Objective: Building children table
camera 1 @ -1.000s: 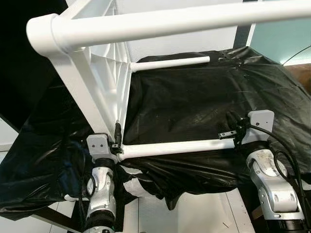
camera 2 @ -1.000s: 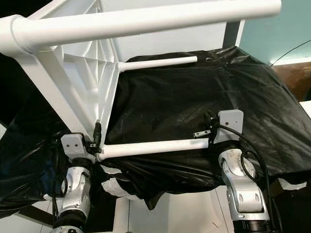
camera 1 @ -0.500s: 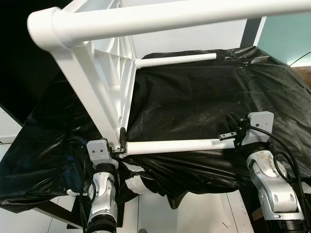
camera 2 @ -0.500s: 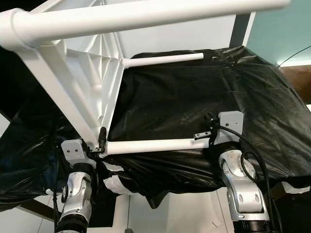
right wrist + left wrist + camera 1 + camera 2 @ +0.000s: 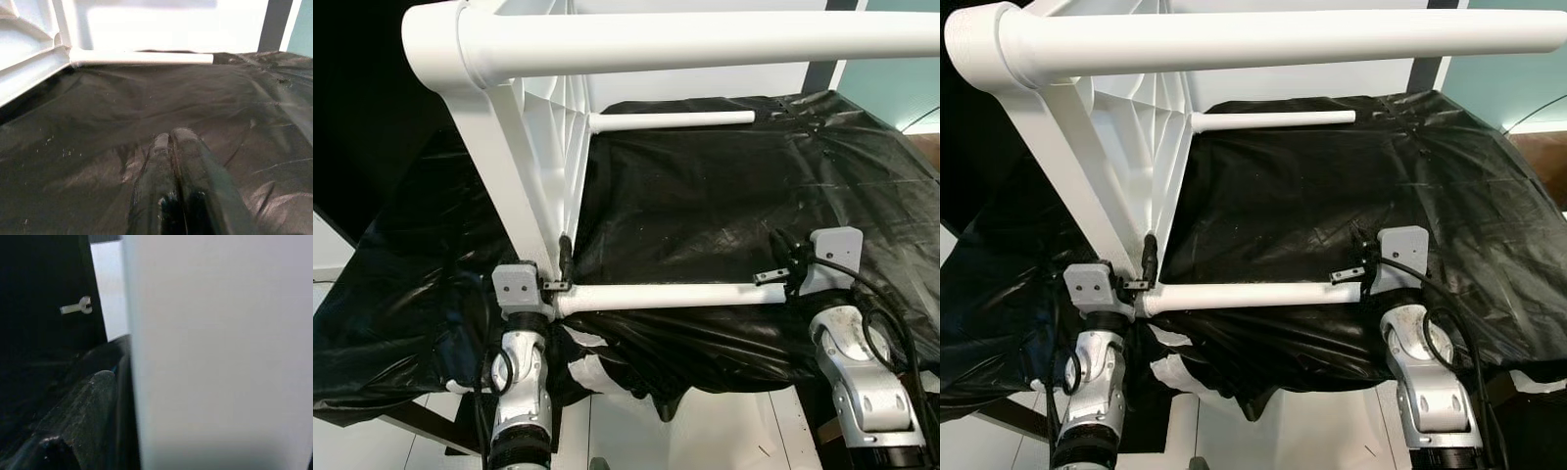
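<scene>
The left tool (image 5: pixel 563 262) is clamped on the near corner of the white children's table (image 5: pixel 524 166), which lies tipped on its side on a table draped in black plastic sheeting (image 5: pixel 705 206). Its near leg (image 5: pixel 671 296) runs rightward, its far end just beside the right tool (image 5: pixel 781 257), whose fingers (image 5: pixel 171 161) are pressed together. A small white wrench-shaped thing is on the upright black panel behind the sheeting. White wall behind, white tiled floor (image 5: pixel 724 431) below
</scene>
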### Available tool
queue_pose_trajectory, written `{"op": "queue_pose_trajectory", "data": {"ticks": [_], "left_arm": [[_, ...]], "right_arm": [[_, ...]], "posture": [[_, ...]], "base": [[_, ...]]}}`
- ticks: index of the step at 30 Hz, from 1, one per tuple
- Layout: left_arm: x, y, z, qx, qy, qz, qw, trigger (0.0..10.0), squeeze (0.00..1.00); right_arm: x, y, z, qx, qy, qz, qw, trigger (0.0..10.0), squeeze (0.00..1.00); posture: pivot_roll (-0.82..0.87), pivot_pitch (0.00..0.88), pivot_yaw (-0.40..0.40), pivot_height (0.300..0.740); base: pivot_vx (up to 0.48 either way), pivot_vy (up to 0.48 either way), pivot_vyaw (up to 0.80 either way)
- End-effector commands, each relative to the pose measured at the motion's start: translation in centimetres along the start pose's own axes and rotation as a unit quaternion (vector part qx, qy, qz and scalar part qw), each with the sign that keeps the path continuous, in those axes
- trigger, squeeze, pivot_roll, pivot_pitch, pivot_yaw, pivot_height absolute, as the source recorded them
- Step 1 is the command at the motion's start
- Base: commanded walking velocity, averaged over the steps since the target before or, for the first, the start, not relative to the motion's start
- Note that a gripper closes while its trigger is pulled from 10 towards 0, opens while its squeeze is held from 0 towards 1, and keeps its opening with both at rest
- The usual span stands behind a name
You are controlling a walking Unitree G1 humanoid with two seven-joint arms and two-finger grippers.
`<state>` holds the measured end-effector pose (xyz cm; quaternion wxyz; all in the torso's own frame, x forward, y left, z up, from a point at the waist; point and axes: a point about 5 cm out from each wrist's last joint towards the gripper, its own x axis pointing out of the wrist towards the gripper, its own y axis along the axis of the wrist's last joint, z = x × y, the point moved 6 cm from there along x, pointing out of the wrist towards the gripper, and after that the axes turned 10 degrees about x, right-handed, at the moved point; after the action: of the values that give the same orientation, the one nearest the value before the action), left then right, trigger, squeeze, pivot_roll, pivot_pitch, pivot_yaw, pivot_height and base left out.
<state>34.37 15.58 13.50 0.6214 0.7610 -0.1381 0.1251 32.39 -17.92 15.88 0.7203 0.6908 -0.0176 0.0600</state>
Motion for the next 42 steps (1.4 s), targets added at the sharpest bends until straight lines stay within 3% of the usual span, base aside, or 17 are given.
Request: {"op": "queue_pose_trajectory", "data": {"ticks": [1,7,20,27,34,37,42], "left_arm": [[-0.6,-0.3,-0.6,-0.012,0.063,-0.016,0.998,10.0,0.00],[-0.5,0.6,0.4,0.000,0.027,0.000,1.000,10.0,0.00],[-0.4,0.3,0.8,0.003,0.012,-0.009,1.000,10.0,0.00],[-0.5,0.1,0.9,0.004,0.008,-0.015,1.000,10.0,0.00],[-0.2,0.3,1.1,0.009,0.002,-0.010,1.000,10.0,0.00],[-0.4,0.3,1.1,0.011,0.000,-0.009,1.000,10.0,0.00],[-0.7,-0.4,0.9,0.003,0.004,-0.021,1.000,10.0,0.00]], "right_arm": [[-0.5,-1.7,0.4,0.014,-0.021,-0.017,1.000,10.0,0.00],[-1.3,-3.6,1.5,0.060,-0.055,-0.041,0.996,10.0,0.00],[-0.9,-3.4,2.3,0.082,-0.072,-0.028,0.994,10.0,0.00],[-0.8,-3.1,2.3,0.071,-0.073,-0.020,0.995,10.0,0.00],[-0.7,-2.5,3.1,-0.008,-0.100,-0.009,0.995,10.0,0.00],[-0.9,-0.8,4.0,-0.117,-0.130,0.027,0.984,10.0,0.00],[-1.0,0.0,3.5,-0.133,-0.123,0.050,0.982,10.0,0.00]], "posture": [[0.10,0.000,0.074,0.740],[0.10,0.000,0.081,0.740],[0.10,0.000,0.087,0.740],[0.10,0.000,0.091,0.740],[0.10,0.000,0.092,0.740],[0.10,0.000,0.092,0.740],[0.10,0.000,0.090,0.740]], "base": [[0.000,0.000,0.00],[0.000,0.000,0.00],[0.000,0.000,0.31],[0.000,0.000,0.00],[0.000,0.000,0.00],[0.000,0.000,0.00],[0.000,0.000,0.00]]}}
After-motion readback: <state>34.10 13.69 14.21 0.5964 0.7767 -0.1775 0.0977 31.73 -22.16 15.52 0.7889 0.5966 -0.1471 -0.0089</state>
